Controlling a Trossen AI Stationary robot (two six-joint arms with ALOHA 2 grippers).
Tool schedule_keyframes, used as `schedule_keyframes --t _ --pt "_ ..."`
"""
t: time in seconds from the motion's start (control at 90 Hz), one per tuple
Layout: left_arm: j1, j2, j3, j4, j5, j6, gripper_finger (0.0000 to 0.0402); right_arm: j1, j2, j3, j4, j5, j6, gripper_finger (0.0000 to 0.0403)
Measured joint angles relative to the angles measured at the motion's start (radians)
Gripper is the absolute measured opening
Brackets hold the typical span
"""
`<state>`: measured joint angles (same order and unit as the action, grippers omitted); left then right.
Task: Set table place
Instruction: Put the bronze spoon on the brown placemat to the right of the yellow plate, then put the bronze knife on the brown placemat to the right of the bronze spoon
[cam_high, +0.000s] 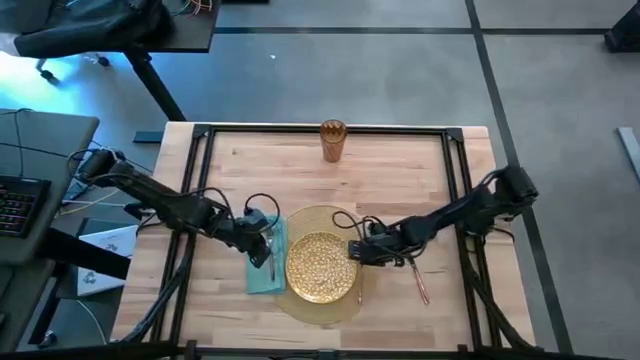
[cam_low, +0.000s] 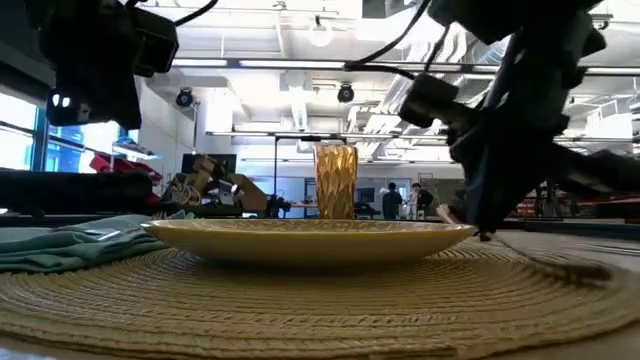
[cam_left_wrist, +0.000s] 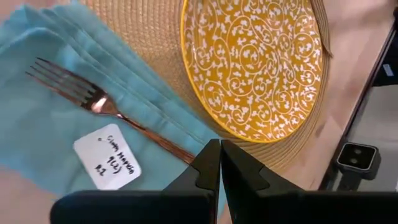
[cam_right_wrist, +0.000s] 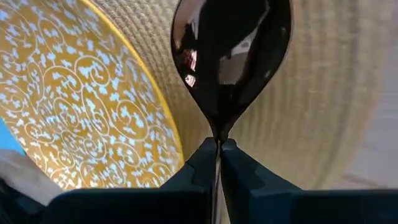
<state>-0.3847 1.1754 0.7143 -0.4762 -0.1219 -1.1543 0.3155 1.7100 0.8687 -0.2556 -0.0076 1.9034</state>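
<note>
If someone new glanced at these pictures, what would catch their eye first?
Probably the gold plate on its round placemat near the table's front edge, with one arm at each side of it. The right gripper is shut on a spoon above the placemat, and a fork lies on the teal napkin beside the plate.

- We see a round yellow-gold plate (cam_left_wrist: 252, 65) covered in white scrolling swirls.
- Under it we find a pale-gold woven straw placemat (cam_right_wrist: 323, 93).
- Our folded teal cloth napkin (cam_left_wrist: 46, 134) bears a white handwritten label (cam_left_wrist: 107, 157).
- We note a coppery fork (cam_left_wrist: 93, 99), a dark mirror-shiny spoon (cam_right_wrist: 231, 59) and a ribbed amber cup (cam_high: 333, 140).
</note>
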Motion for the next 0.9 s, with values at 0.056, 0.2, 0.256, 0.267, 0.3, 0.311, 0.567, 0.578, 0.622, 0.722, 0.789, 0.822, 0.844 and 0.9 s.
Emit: schedule_keyframes --t 0.056,0.2,0.256,0.267,0.3,0.311,0.567,0.578,0.622,0.722,0.789,0.822,0.844,0.9 --pt "0.000 -0.007 0.000 -0.014 0.000 0.000 0.0000 -0.006 0.014 0.009 -0.001 0.000 -0.003 0.0000" --pt "0.000 -0.019 0.000 -0.032 -0.003 0.013 0.0000 -0.024 0.024 0.022 0.005 0.000 -0.025 0.0000" --pt "0.000 -0.019 0.000 -0.032 -0.003 0.014 0.0000 -0.030 0.024 0.022 0.006 0.003 -0.026 0.0000" --pt "0.000 -0.019 0.000 -0.033 -0.003 0.014 0.0000 -0.031 0.024 0.022 0.006 0.003 -0.026 0.0000" --pt "0.000 -0.018 0.000 -0.034 -0.002 0.014 0.0000 -0.034 0.024 0.022 0.005 0.003 -0.026 0.0000" --pt "0.000 -0.018 0.000 -0.034 -0.002 0.014 0.0000 -0.035 0.024 0.022 0.005 0.002 -0.025 0.0001" --pt "0.000 -0.018 0.000 -0.034 -0.004 0.014 0.0000 -0.034 0.024 0.022 -0.017 -0.003 -0.014 0.0051" --pt "0.000 -0.018 0.000 -0.034 -0.004 0.014 0.0000 -0.034 0.024 0.022 -0.017 -0.003 -0.018 0.0054" --pt "0.000 -0.018 0.000 -0.032 -0.004 0.012 0.0000 -0.035 0.024 0.022 -0.018 -0.002 -0.029 0.0070" --pt "0.000 -0.018 0.000 -0.033 -0.005 0.007 0.0000 -0.034 0.012 0.022 -0.024 0.000 -0.060 0.0102" --pt "0.000 -0.018 0.000 -0.032 -0.006 0.005 0.0000 -0.028 -0.022 0.022 -0.040 -0.020 -0.113 0.0120" --pt "0.000 -0.018 0.000 -0.032 -0.005 0.004 0.0000 -0.023 -0.047 0.022 -0.058 -0.029 -0.137 0.0128" --pt "0.000 -0.018 0.000 -0.032 -0.006 0.004 0.0000 -0.016 -0.065 0.022 -0.078 -0.031 -0.152 0.0132" --pt "0.000 -0.018 0.000 -0.032 -0.006 0.004 0.0000 0.004 -0.114 0.022 -0.164 -0.042 -0.171 0.0142"
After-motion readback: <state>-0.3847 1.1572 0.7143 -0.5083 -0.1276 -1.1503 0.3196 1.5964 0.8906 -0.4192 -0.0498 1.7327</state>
